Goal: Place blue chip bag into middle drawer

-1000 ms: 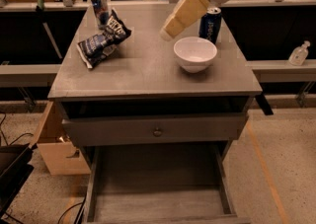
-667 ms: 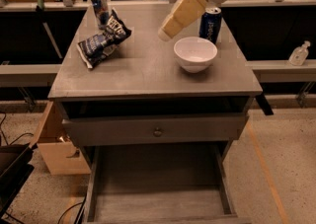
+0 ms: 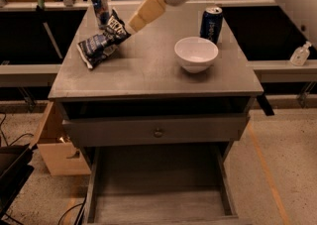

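Observation:
The blue chip bag [image 3: 100,44] lies crumpled at the back left of the grey cabinet top [image 3: 148,73]. My gripper [image 3: 131,25] reaches down from the upper right on its white arm, and its cream tip is at the bag's right upper edge. I cannot tell whether it touches the bag. The middle drawer [image 3: 158,192] is pulled out at the bottom of the view, with its plank floor bare.
A white bowl [image 3: 196,53] sits right of centre on the top, with a blue soda can [image 3: 211,24] behind it. Another can [image 3: 100,5] stands behind the bag. A shut drawer front with a round knob [image 3: 158,132] sits above the open drawer. A cardboard box [image 3: 53,145] is on the floor at left.
My gripper has swung left across the cabinet top, from beside the bowl and soda can to the right edge of the chip bag. The bag, bowl and cans have not moved.

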